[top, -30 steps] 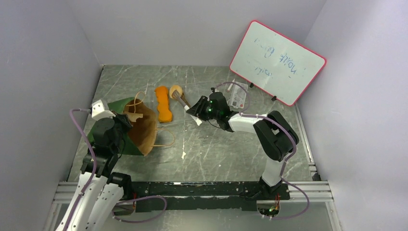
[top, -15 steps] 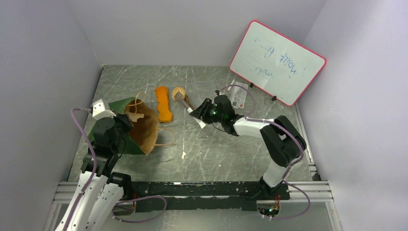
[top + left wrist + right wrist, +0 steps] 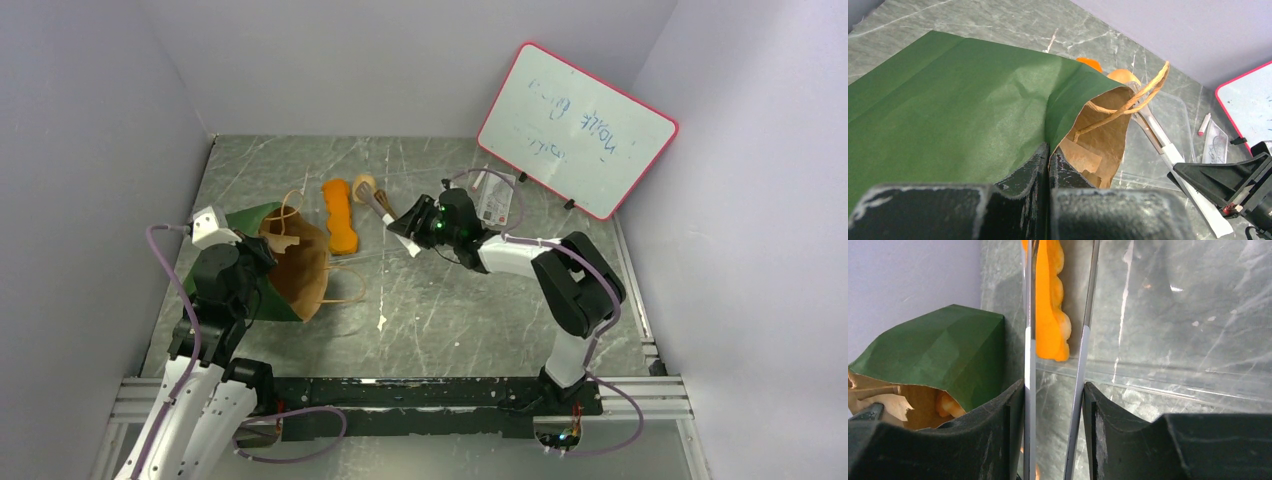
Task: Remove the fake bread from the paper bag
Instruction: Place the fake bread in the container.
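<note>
Your left pincer (image 3: 1049, 156) pinches the rim of the paper bag (image 3: 948, 100); your right pincer (image 3: 1053, 392), gripping tongs (image 3: 1029, 340), faces the bag's mouth, where fake bread (image 3: 945, 402) lies.

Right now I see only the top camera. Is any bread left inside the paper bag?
Observer: Yes. The right wrist view looks into the paper bag, and one orange piece lies just inside its mouth.
Operator: Is the bag really gripped on the left side?
Observer: Yes. The left wrist view shows the left gripper shut on the green wall beside the mouth.
Operator: And the tool on the right, is it closed?
Observer: No. The right gripper holds the tongs with their arms apart; the long loaf shows through the gap.
</note>
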Controlling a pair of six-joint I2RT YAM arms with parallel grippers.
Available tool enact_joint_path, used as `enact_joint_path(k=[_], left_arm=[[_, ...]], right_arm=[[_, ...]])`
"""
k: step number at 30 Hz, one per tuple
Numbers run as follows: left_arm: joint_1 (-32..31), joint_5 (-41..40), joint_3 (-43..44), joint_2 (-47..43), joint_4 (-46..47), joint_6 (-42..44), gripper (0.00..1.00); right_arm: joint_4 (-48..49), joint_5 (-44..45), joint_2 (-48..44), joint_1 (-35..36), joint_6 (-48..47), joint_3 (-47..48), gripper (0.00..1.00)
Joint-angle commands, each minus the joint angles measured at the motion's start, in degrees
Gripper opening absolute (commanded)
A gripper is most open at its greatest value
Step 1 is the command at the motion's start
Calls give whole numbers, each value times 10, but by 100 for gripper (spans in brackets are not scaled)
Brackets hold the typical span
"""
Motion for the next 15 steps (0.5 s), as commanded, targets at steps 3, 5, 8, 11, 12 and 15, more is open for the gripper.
enact_joint_path(k=[3, 5, 8, 11, 12, 15], left_arm=[[1, 13, 20, -4, 12, 2, 7], [1, 15, 19, -4, 15, 2, 7], [1, 16, 17, -5, 14, 0, 7], [1, 17, 16, -7, 14, -2, 7], [1, 17, 17, -7, 14, -2, 7], [1, 17, 21, -4, 13, 1, 7]], right_arm=[[28, 1, -37, -6, 0, -23, 46], [21, 6, -56, -7, -3, -37, 46], [17, 12, -86, -9, -4, -61, 46], [10, 14, -112, -10, -5, -73, 47], [6, 15, -122, -9, -7, -76, 47], [-8, 19, -146, -9, -12, -80, 47]])
